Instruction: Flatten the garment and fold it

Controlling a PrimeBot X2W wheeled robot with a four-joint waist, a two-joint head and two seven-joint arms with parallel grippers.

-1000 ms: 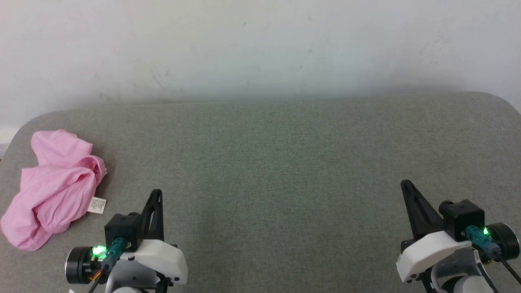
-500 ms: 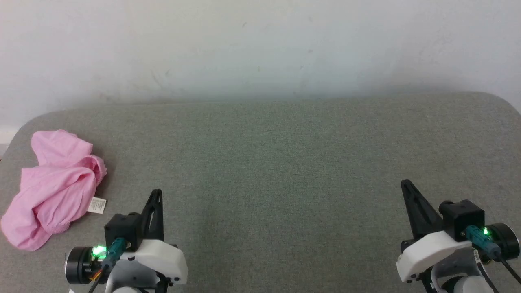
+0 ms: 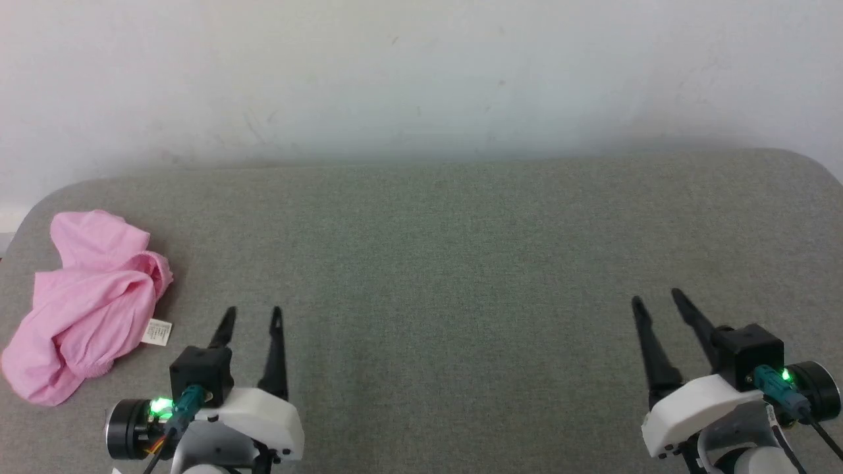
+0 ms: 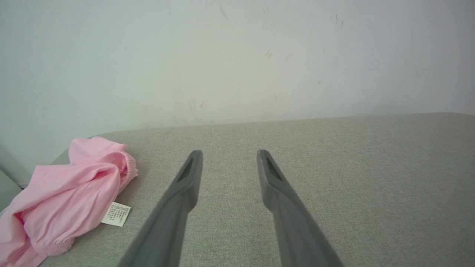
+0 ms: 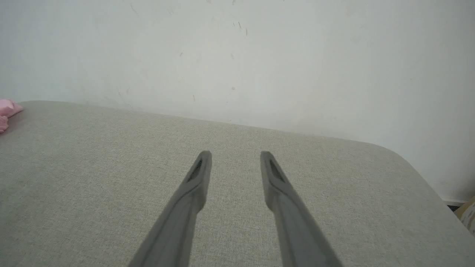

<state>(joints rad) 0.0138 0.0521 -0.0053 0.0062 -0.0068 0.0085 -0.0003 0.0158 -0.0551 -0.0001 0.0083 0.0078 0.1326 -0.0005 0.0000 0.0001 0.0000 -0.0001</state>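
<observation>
On the far left of the grey padded surface [image 3: 448, 263], close to its rounded corner: the garment [image 3: 85, 303], a crumpled pink heap, layers bunched over one another. Its white care label [image 3: 157, 331] pokes out flat on the heap's right side.

Progress, as I judge it:
- Nothing done yet. Cloth not flattened, no fold made, no hold taken.
- All left to do: reach it, spread it flat, fold it.

My left gripper [image 3: 253, 311]: jaws parted, nothing between them. Well above the surface, near the heap and to its right, not touching it. Left wrist view shows bare grey fabric between my fingers [image 4: 193, 167].

My right gripper [image 3: 656, 297]: jaws parted too, empty. At the opposite side of the surface, well apart from the garment. From that wrist I catch just a pink sliver at the far edge.

Count:
- garment: one
- care label: one
- grippers: two, each with two dark fingers
- padded surface: one
- pale wall [image 3: 421, 79] behind: one

Left arm looks the better placed for a first reach.
</observation>
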